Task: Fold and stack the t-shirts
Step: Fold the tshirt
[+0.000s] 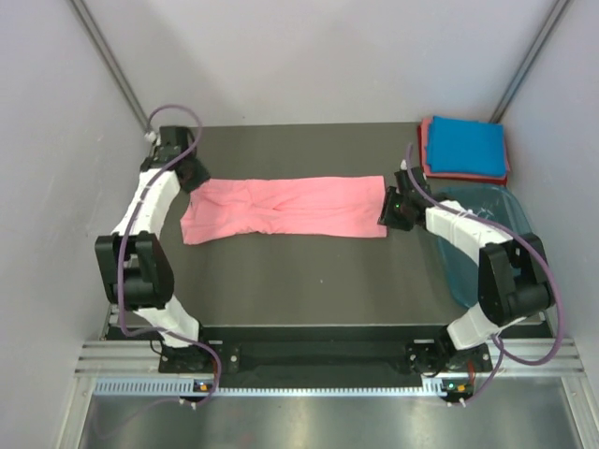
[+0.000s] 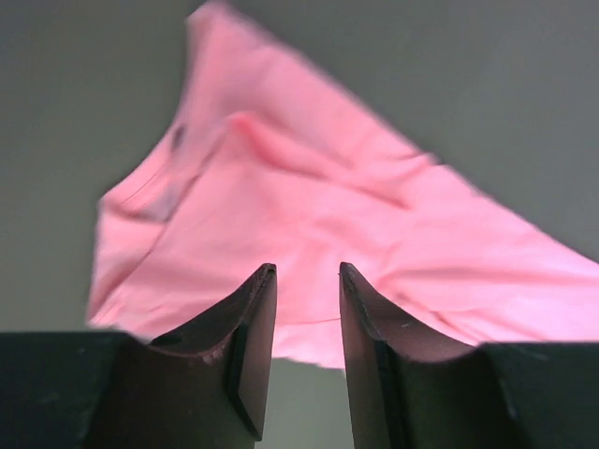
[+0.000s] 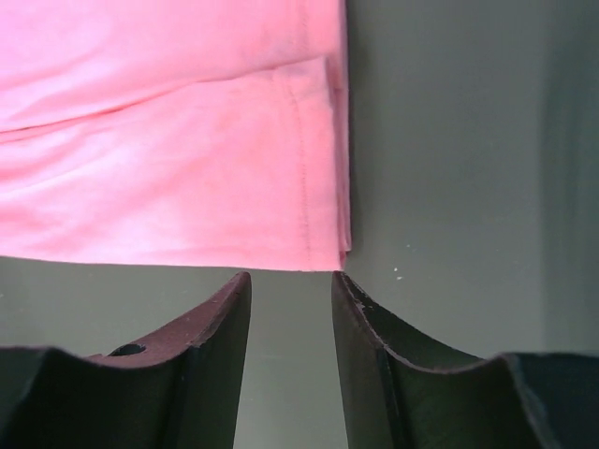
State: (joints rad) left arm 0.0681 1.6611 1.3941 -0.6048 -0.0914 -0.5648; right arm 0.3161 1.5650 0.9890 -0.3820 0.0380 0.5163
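I record the spread t-shirt [image 1: 285,208] as plain salmon-pink, no print, with stitching of the same colour along its hem. The top folded t-shirt [image 1: 468,148] is bright blue, unpatterned. The lower folded t-shirt [image 1: 426,150] shows a reddish edge. The tub [image 1: 457,271] is translucent teal and the table [image 1: 309,290] is dark grey.

Soft, even light came from overhead, leaving the top view bright and fairly sharp. The pale walls washed out toward 12 o'clock, and the arms cast only faint shadows on the dark worktop [image 1: 309,290]. The left wrist view was blurred, the salmon-pink shirt [image 2: 309,215] softest toward 11 o'clock. The right wrist view showed crisp hem stitching, though the right claw [image 3: 291,274] at 6 o'clock was dark and unfocused.
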